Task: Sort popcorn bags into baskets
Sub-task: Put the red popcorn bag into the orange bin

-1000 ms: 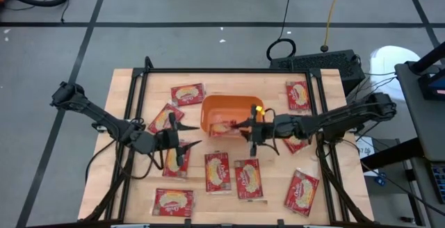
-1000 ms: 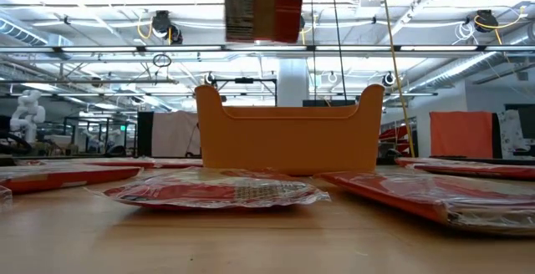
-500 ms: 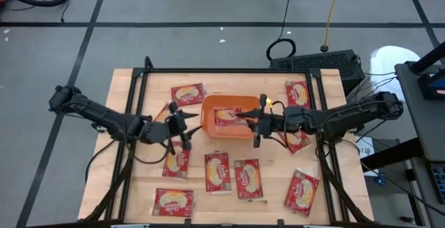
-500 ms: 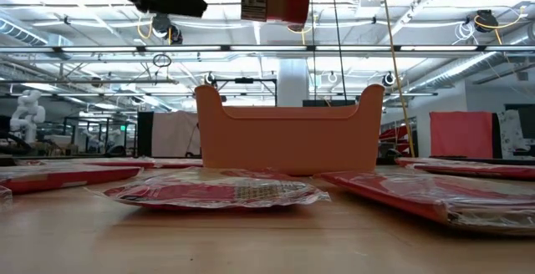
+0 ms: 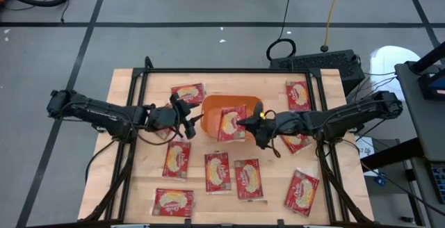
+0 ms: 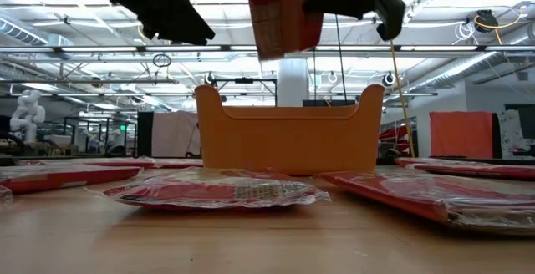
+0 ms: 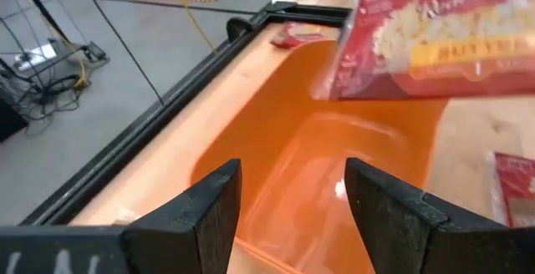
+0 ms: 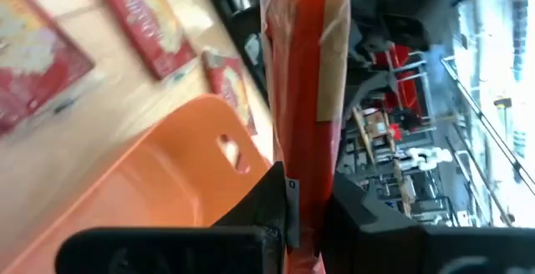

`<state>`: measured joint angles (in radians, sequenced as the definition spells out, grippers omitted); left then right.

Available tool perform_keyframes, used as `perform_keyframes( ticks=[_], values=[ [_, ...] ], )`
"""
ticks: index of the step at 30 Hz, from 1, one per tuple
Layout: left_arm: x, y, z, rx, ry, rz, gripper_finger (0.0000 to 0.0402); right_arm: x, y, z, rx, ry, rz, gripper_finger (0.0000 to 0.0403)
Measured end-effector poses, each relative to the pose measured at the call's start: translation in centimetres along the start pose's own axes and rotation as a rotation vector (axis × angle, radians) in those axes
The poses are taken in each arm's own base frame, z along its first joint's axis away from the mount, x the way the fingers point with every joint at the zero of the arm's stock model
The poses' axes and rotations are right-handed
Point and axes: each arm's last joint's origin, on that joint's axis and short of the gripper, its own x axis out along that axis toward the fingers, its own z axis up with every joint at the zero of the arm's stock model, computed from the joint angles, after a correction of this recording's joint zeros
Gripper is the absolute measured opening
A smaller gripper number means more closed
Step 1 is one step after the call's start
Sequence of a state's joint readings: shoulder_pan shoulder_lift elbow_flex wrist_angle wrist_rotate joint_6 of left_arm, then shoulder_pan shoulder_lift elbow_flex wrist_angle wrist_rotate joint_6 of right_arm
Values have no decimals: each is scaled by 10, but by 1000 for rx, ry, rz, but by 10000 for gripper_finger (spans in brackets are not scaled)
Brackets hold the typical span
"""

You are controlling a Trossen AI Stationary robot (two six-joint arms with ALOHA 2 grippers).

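An orange basket stands mid-table, with a red popcorn bag held over it by my right gripper, which is shut on it. The same bag hangs above the basket in the low view. At the basket's left side my left gripper is open and holds nothing; past its fingers the basket's inside and that bag show. Several more bags lie flat on the table, such as one near the left and one near the front. My right gripper pinches the bag between its two fingers at the bag's edge toward the table's right. The fingers come about level from the table's right. The bag is lifted clear, tilted, above the basket's opening.
Bags lie at the far left, far right, front left and front right; one lies partly under the right arm. Black frame rails run along the table's sides.
My left gripper has swung from the table's near left toward the far edge, up to the basket's left side, still open. My right gripper has rolled at the wrist, so the held bag has turned and now shows more of its face from above, still over the basket.
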<state>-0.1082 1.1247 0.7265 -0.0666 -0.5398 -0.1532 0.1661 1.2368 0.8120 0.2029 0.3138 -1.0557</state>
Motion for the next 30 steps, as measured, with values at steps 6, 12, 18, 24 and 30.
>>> perform_keyframes(
  ticks=[6,12,18,24,30],
  values=[
    [2,2,3,-7,-10,-64,218,0,7,-4,-56,40,73,31],
    [3,1,4,-11,-18,-106,218,0,10,-8,-124,59,106,31],
    [3,1,4,-4,-23,-107,218,1,9,-12,-185,77,116,31],
    [2,-1,5,-9,-27,-174,218,2,7,-17,-268,89,121,31],
    [2,-2,7,-16,-43,-191,218,2,-6,-12,-384,74,85,31]
  ],
)
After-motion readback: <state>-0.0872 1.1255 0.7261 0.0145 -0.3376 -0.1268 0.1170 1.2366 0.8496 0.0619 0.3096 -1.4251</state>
